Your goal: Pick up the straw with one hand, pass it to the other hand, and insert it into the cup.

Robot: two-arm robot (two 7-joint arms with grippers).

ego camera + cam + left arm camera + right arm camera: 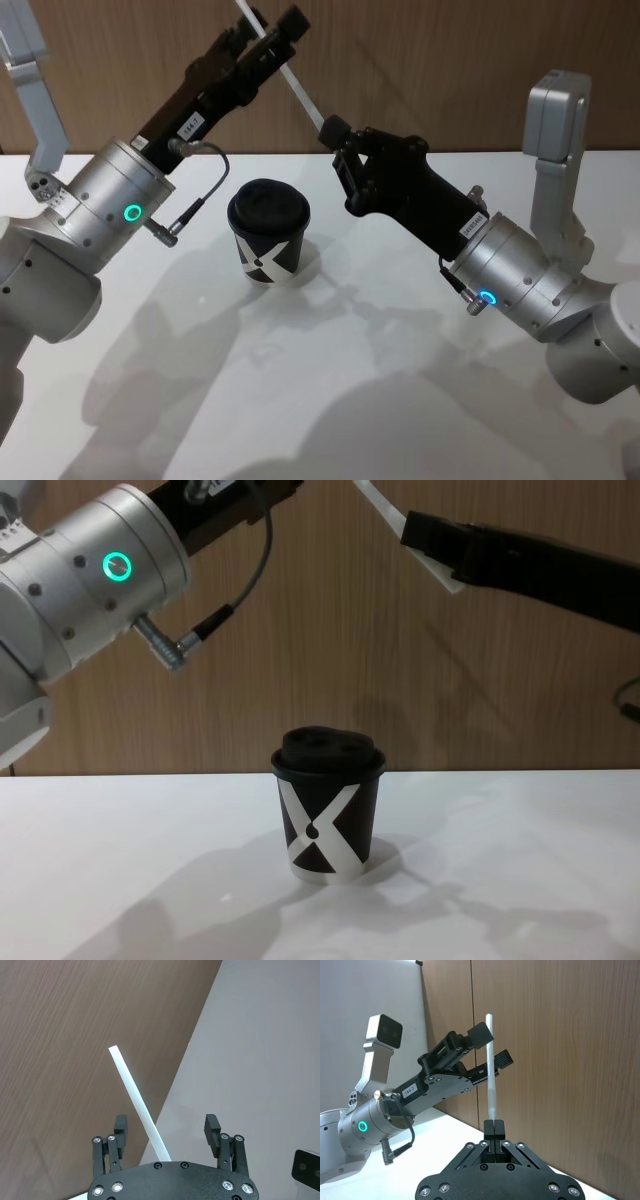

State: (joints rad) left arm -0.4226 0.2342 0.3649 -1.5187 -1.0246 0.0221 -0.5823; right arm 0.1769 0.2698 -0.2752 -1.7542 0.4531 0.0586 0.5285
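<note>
Right gripper (493, 1126) is pinching the white straw (490, 1075) by its lower end, up in the air beyond the lidded paper cup (330, 815) mid worktop (300, 400). The left gripper (166, 1125) gapes wide around the straw, so the handover is still to come.

The head view is taken from above, angled forward and down onto the white table (300, 400), with the cup (268, 235) at mid-range. The chest view is set low, level with the cup, and faces the wood-panelled wall (300, 630). Each wrist view is aimed closely along its own fingers: left gripper (166, 1122), right gripper (494, 1126). The straw (298, 90) is shared by all four views.
</note>
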